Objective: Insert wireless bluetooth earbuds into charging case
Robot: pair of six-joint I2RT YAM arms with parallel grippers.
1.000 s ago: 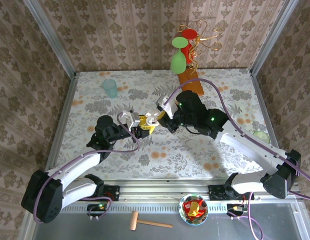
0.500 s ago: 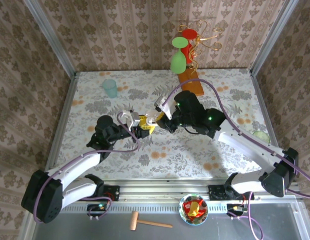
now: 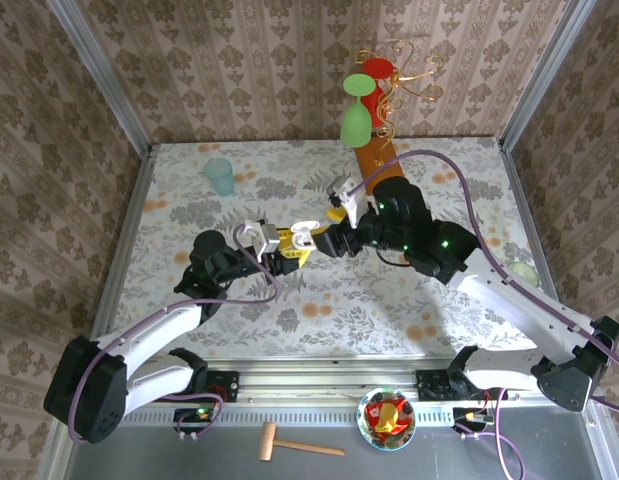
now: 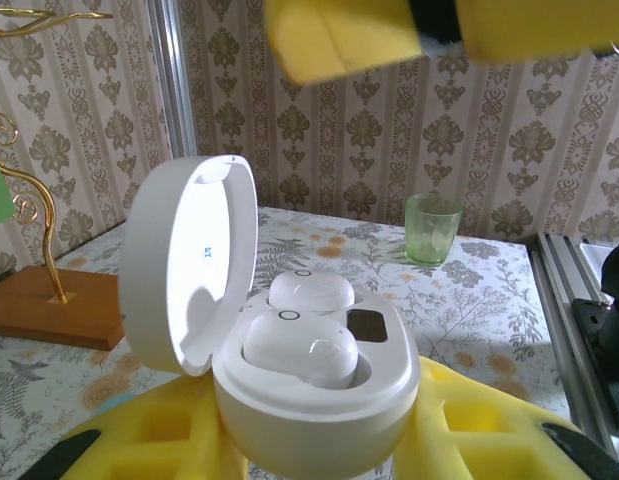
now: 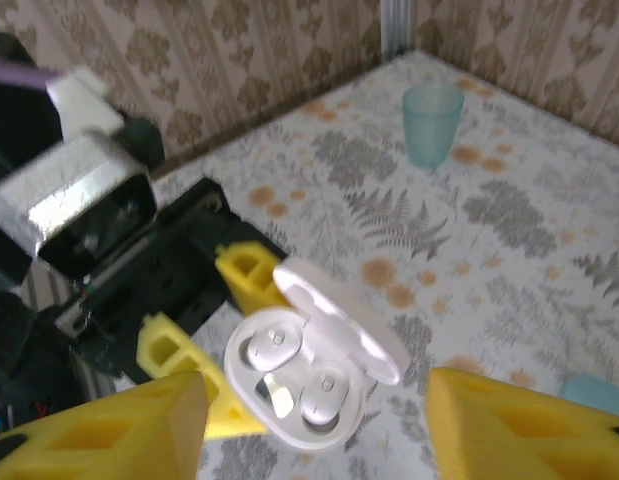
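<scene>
My left gripper (image 3: 289,246) is shut on a white charging case (image 4: 319,410) and holds it upright between yellow fingers (image 5: 247,272). The lid (image 4: 187,262) stands open. Two white wireless bluetooth earbuds sit in the case's wells, one nearer (image 4: 299,350) and one behind it (image 4: 311,292). From above they lie side by side (image 5: 272,348) (image 5: 322,395). My right gripper (image 3: 334,215) hovers just above and to the right of the case (image 5: 299,385). Its yellow fingers (image 5: 109,430) are spread open with nothing between them.
A teal cup (image 3: 220,176) stands at the back left. A wooden base (image 3: 377,160) with a gold stand holds green and red glasses at the back. A small pale blue object (image 5: 594,392) lies on the floral table. A bowl (image 3: 386,417) and hammer (image 3: 299,446) lie in front.
My right gripper has opened and drawn back up, away from the case. The left arm with the case has stayed still.
</scene>
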